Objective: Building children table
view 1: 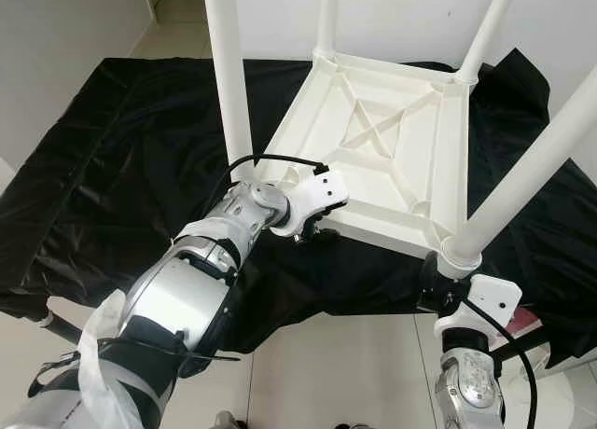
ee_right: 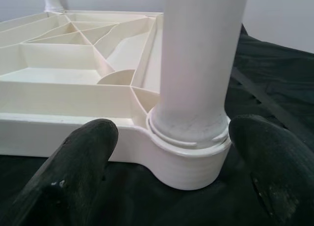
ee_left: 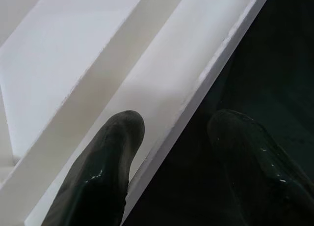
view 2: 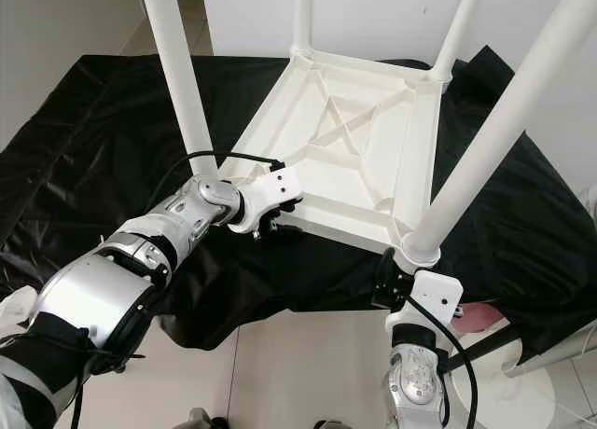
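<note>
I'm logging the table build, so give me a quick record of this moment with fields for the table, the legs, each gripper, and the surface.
table: white tabletop lying upside down, ribbed underside up
legs: four white legs standing up from the corners
left gripper: open, fingers straddling the tabletop's near edge
right gripper: open, fingers either side of the near right leg's socket
surface: black cloth under the tabletop

The table point(view 1: 373, 149) lay upside down on a cloth point(view 1: 121, 140) spread over the surface, its four legs standing up from the corners. The left hand point(view 2: 270, 226) sat at the near left edge of the tabletop, the right hand point(ee_right: 171, 152) straddled the near right corner, one finger either side of its leg point(view 1: 522, 172)
</note>
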